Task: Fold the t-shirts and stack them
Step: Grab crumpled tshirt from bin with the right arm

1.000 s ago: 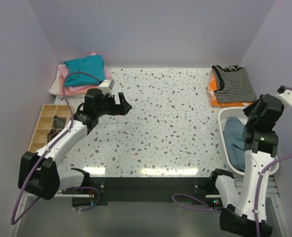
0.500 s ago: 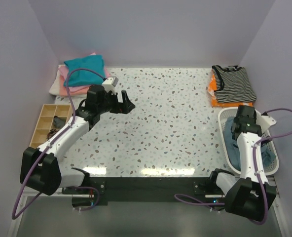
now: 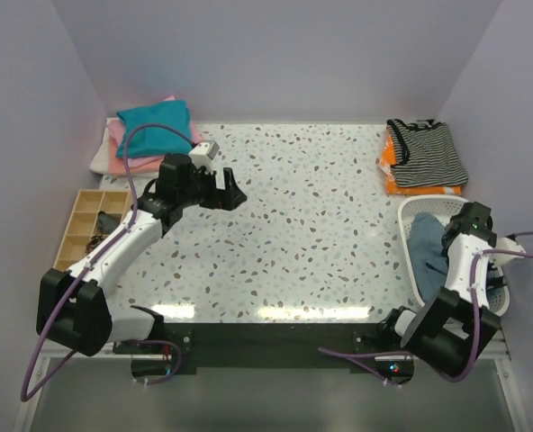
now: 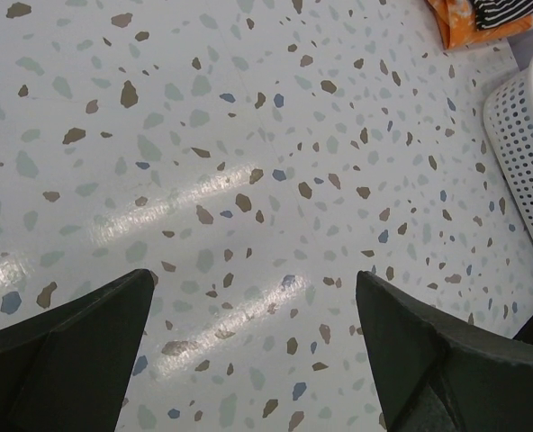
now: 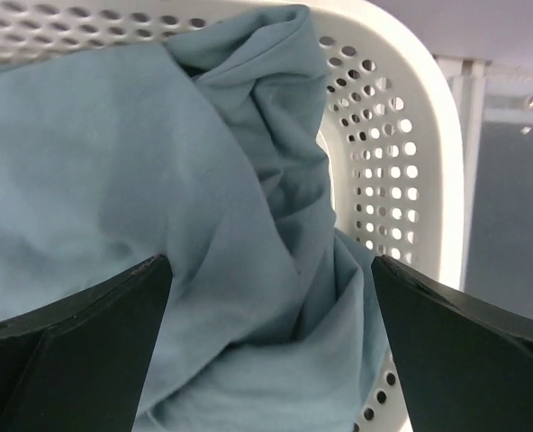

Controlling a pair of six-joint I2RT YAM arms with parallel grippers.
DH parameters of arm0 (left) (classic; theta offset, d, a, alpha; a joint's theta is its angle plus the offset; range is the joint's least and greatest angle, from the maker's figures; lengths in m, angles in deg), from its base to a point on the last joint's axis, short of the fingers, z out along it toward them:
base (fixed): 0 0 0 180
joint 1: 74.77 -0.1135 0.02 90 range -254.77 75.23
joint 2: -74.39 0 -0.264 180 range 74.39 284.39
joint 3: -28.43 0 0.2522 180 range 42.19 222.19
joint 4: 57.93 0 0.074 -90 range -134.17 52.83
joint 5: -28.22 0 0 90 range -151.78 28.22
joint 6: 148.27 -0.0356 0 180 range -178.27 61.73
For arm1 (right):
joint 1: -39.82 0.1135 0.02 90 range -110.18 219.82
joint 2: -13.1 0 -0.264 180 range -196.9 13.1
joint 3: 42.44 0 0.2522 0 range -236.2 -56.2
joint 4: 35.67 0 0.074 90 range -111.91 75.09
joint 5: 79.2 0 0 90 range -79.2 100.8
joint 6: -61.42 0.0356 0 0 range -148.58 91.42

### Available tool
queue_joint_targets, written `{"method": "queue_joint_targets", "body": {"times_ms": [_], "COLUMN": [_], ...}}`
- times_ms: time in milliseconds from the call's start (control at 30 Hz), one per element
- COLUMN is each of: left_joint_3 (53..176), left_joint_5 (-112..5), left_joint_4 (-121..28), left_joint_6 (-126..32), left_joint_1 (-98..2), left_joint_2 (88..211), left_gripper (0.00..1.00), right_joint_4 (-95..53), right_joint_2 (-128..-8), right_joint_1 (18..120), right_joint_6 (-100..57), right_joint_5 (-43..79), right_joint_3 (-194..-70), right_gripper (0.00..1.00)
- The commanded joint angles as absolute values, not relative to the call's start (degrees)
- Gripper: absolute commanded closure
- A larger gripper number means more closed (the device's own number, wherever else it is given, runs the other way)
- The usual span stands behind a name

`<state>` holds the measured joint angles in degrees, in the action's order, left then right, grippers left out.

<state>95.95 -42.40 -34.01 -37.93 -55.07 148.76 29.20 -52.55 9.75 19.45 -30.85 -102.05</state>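
Two claws stood wide open and held nothing; the right gripper (image 5: pixel 266 297) hung just over the crumpled slate-blue t-shirt (image 5: pixel 113 162), which lay bunched inside the white basket (image 5: pixel 402 162) at the right; the left gripper (image 4: pixel 253 315) hovered above the speckled table (image 4: pixel 248 108); the folded teal t-shirt (image 3: pixel 156 117) sat on the pink one (image 3: pixel 136 164) in the far left corner.

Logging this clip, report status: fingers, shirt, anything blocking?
Both open. Left fingers over table. Right fingers over crumpled slate-blue shirt in white basket. No obstruction seen.
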Motion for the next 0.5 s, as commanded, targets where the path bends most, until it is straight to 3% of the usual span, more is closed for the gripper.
{"method": "queue_joint_targets", "body": {"times_ms": [0, 33, 67, 167, 233, 267, 467], "left_joint_3": [97.21, 97.12, 97.12, 97.03, 96.86, 96.77, 95.36], "left_joint_5": [-41.03, -41.03, -41.03, -41.3, -41.73, -42.0, -41.3], "left_joint_4": [-33.71, -33.62, -33.71, -33.36, -33.27, -33.53, -37.39], "left_joint_6": [-39.11, -38.93, -38.93, -38.85, -38.76, -38.67, -36.56], "left_joint_1": [-54.73, -54.65, -54.65, -54.65, -54.65, -54.65, -54.65], "left_joint_2": [147.69, 147.6, 147.69, 147.6, 147.34, 147.43, 147.95], "left_gripper": [0.0, 0.0, 0.0, 0.0, 0.0, 0.0, 0.0], "right_joint_4": [22.05, 19.77, 18.45, 14.92, 11.34, 9.83, 7.09], "right_joint_2": [-56.5, -57.47, -58.09, -58.63, -54.07, -51.18, -28.32], "right_joint_1": [4.49, 4.4, 4.31, 4.22, 4.22, 4.22, 4.31], "right_joint_6": [15.11, 14.75, 13.53, 11.07, 9.31, 7.04, 1.31], "right_joint_5": [-21.29, -20.58, -19.09, -16.81, -14.61, -11.2, 6.65], "right_joint_3": [-100.59, -99.54, -98.92, -97.25, -95.94, -95.41, -98.81], "right_gripper": [0.07, 0.14, 0.4, 0.54, 0.92, 1.0, 1.0]}}
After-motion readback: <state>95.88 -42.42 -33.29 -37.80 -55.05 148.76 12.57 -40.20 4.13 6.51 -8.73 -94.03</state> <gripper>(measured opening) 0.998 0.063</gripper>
